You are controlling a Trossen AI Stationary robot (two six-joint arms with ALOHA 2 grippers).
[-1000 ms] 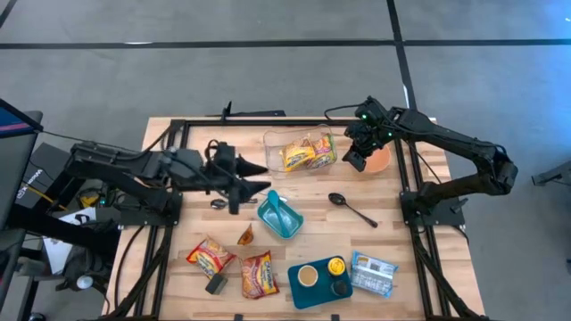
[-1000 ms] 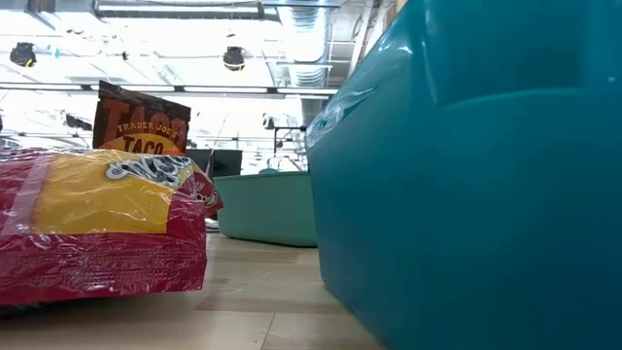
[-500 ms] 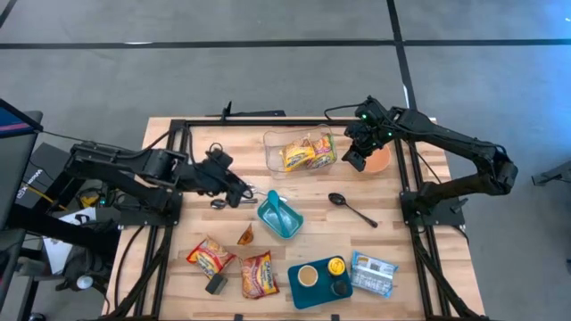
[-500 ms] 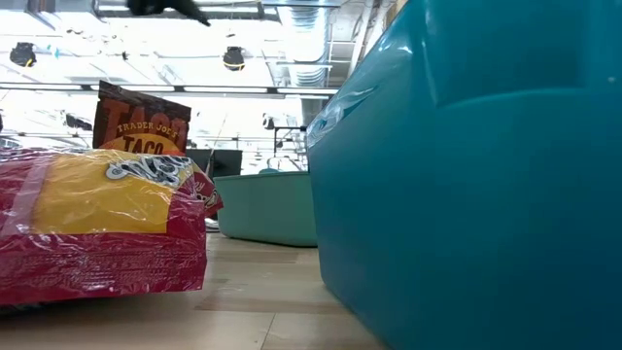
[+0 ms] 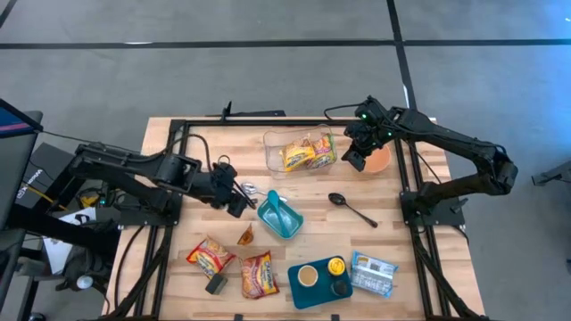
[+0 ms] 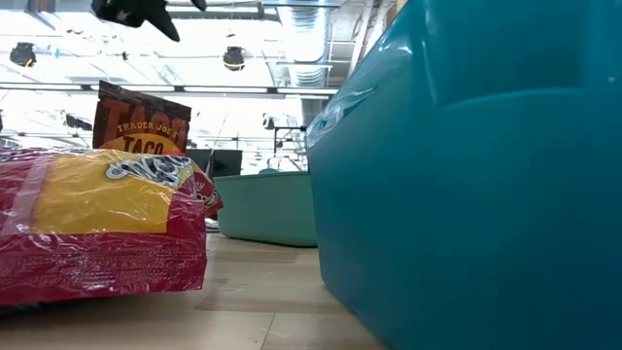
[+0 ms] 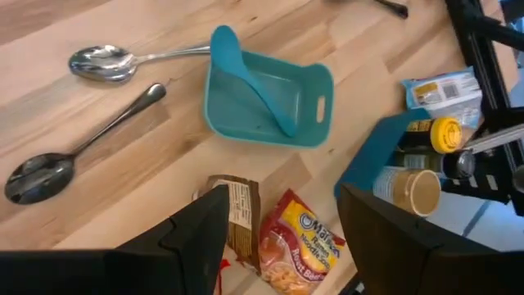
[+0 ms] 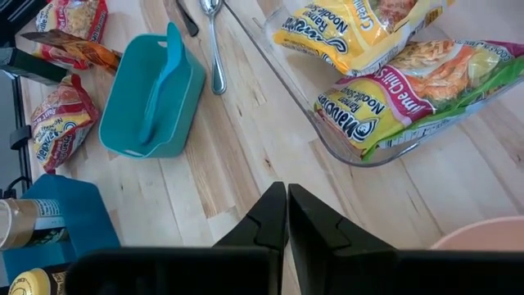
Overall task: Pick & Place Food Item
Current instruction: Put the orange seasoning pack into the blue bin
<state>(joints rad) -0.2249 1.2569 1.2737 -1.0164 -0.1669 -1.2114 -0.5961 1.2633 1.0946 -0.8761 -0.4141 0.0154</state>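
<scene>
Two ramen packs [image 5: 211,256] [image 5: 259,274] lie flat and a taco seasoning packet [image 5: 246,234] stands upright on the table near its front left. Two more ramen packs [image 8: 360,33] [image 8: 401,86] lie inside a clear container [image 5: 301,152] at the back. My left gripper [image 5: 238,203] hangs open above the table, tipped downward, just left of the teal basket [image 5: 279,216]. Past its fingers the left wrist view shows the taco packet [image 7: 233,217] and a ramen pack [image 7: 299,242]. My right gripper [image 5: 355,163] is shut and holds nothing, hovering between the clear container and an orange bowl [image 5: 380,160].
Two spoons [image 7: 102,61] [image 7: 74,160] lie under the left arm; a black spoon [image 5: 352,209] lies to the right of the basket. A teal tray [image 5: 314,296] at the front carries a cup and jars, and a blue-white packet [image 5: 373,273] lies beside it.
My left gripper has come down toward the table and tipped from nearly level to pointing steeply down, rolling as it went. It stays open. My right arm has kept still.
</scene>
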